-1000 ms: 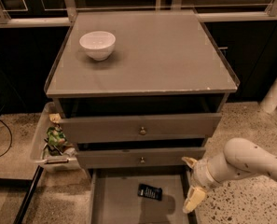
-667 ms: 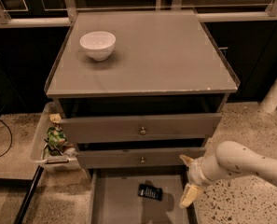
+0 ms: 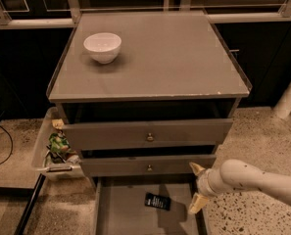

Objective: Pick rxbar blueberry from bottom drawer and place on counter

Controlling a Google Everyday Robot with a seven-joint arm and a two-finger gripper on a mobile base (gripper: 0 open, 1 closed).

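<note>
The rxbar blueberry (image 3: 157,201), a small flat dark wrapper with white lettering, lies on the grey floor of the open bottom drawer (image 3: 125,214). My gripper (image 3: 197,186) hangs at the drawer's right wall, to the right of the bar and a little above it, not touching it. Its two cream fingers stand apart, one up and one down, with nothing between them. The white arm reaches in from the lower right. The counter (image 3: 169,58) is the grey top of the cabinet above.
A white bowl (image 3: 102,46) stands on the counter's back left. Two upper drawers with brass knobs (image 3: 149,137) sit slightly pulled out. A white bin (image 3: 54,148) with snack packets hangs at the cabinet's left. A white post (image 3: 289,97) stands at right.
My gripper has shifted a little to the left, closer to the drawer's right wall. The bar has not moved.
</note>
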